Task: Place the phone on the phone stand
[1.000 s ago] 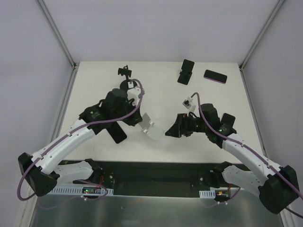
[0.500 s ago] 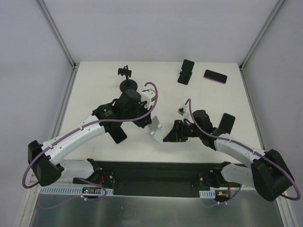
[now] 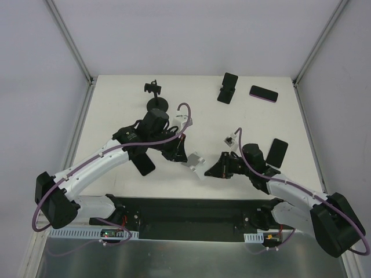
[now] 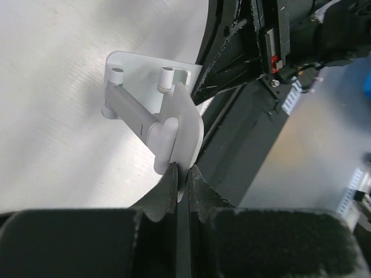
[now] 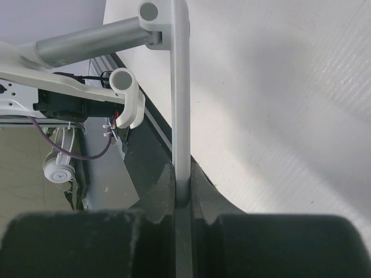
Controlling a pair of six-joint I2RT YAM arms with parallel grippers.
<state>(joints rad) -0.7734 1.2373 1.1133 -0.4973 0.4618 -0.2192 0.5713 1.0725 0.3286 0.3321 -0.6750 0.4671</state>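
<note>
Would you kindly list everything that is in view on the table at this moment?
white phone stand: one, white, near centre, between both grippers
left phone: one, black, partly under the left arm
right phone: one, black, beside the right arm
far phone: one, black with a purplish edge, far right
folding stand: one, black, far side, left of the far phone
round-base stand: one, black, far left of centre
table: one, white
left gripper: one, black, shut on the white phone stand
right gripper: one, black, shut on the same stand
</note>
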